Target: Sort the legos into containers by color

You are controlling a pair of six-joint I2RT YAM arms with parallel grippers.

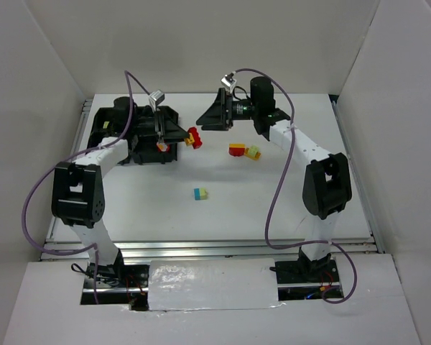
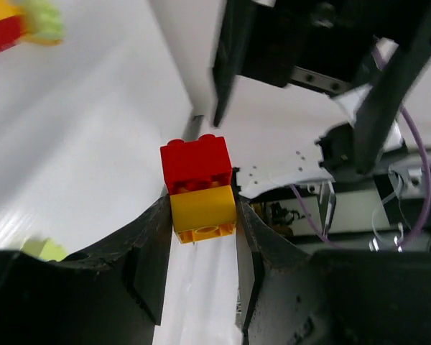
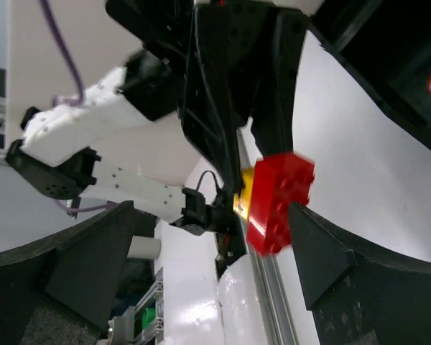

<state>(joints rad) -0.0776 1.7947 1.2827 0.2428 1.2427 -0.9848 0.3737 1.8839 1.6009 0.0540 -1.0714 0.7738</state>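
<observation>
A two-coloured lego hangs above the table, a red brick (image 2: 195,164) stacked on a yellow brick (image 2: 203,212). My left gripper (image 2: 201,219) is shut on the yellow part. In the top view that lego (image 1: 195,136) sits just right of the black tray of containers (image 1: 100,123), which the left arm partly hides. My right gripper (image 3: 208,244) is open, and the red brick (image 3: 280,201) lies just beyond its fingertips, close to the right finger (image 3: 323,251). In the top view the right gripper (image 1: 205,118) points left at the lego.
Three more legos lie on the white table: a red-and-yellow one (image 1: 237,149), a lime-and-yellow one (image 1: 253,152), and a teal-and-yellow one (image 1: 200,193) nearer the arms. White walls enclose the table on three sides.
</observation>
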